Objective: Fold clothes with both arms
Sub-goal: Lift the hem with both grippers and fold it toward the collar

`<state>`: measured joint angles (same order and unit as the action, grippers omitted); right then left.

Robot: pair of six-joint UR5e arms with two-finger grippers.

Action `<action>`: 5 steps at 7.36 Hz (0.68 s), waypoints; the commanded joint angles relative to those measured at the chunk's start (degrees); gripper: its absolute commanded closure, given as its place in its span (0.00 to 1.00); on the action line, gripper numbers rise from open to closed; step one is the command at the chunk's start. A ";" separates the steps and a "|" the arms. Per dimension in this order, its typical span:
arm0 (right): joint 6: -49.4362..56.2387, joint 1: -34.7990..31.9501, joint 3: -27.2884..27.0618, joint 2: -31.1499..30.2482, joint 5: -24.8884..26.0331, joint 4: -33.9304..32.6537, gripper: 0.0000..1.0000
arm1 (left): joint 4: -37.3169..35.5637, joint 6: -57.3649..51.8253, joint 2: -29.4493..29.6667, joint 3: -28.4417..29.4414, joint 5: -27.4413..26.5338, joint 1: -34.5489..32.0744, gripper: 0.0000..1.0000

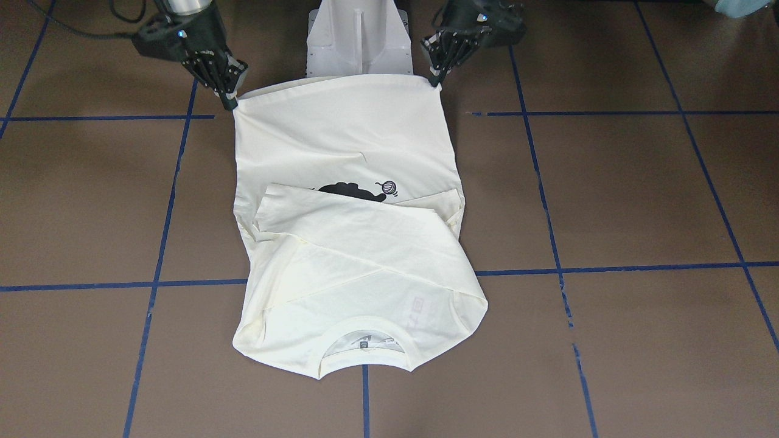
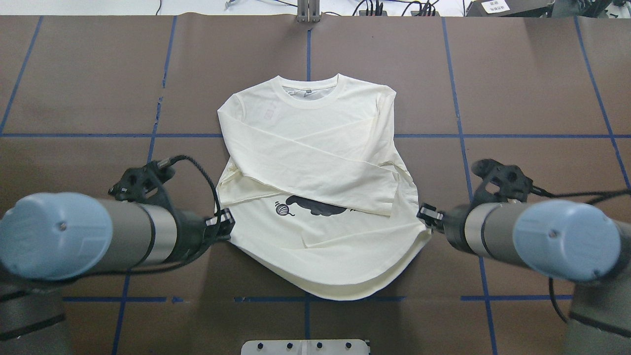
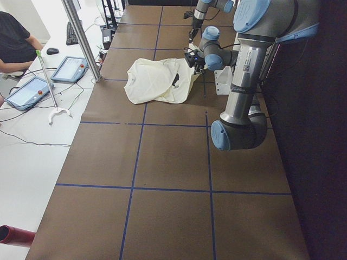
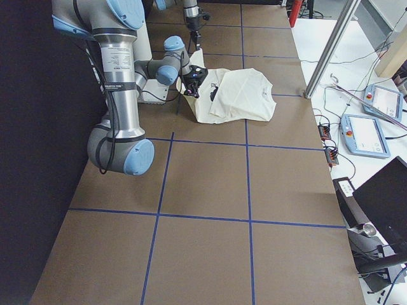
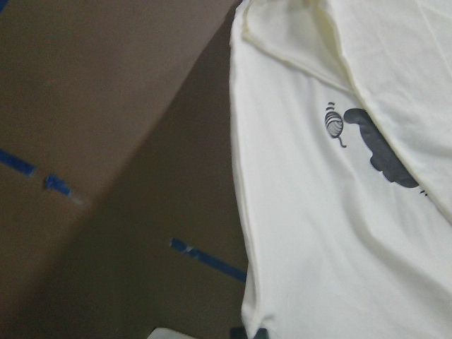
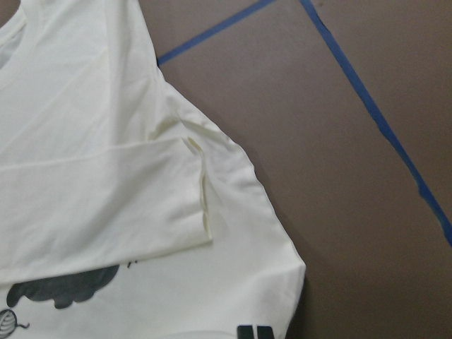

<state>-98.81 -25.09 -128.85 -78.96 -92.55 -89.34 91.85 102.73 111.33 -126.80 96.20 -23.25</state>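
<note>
The cream long-sleeved shirt [image 1: 341, 140] [image 2: 320, 148] lies print side up on the brown table, collar away from the robot. Both sleeves are folded across the chest and hide most of the black cat print [image 2: 315, 206]; the yarn ball [image 2: 282, 209] shows. My left gripper [image 2: 229, 224] [image 1: 436, 81] is shut on the hem corner on its side. My right gripper [image 2: 423, 213] [image 1: 232, 103] is shut on the opposite hem corner. The hem hangs stretched between them, raised off the table. In the wrist views the shirt [image 5: 339, 233] [image 6: 85, 141] fills much of each picture.
The white pedestal base [image 1: 359, 42] [image 2: 305, 346] stands just behind the hem. Blue tape lines [image 1: 608, 267] grid the brown table. Off the table's far side are control tablets [image 3: 70, 67] [image 4: 365, 136] and a metal pole [image 3: 81, 38].
</note>
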 commanded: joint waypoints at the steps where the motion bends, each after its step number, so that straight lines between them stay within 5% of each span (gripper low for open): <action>1: 12.71 -15.04 18.74 14.67 -9.91 -0.75 1.00 | 0.87 -13.55 6.60 12.41 0.39 -11.34 1.00; 5: 24.09 -21.84 48.01 29.46 -10.02 3.87 1.00 | 21.13 -20.19 14.07 40.43 0.04 -19.29 1.00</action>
<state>-76.96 -45.16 -90.20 -53.93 -102.53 -88.50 106.12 84.16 123.21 -95.26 96.38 -40.89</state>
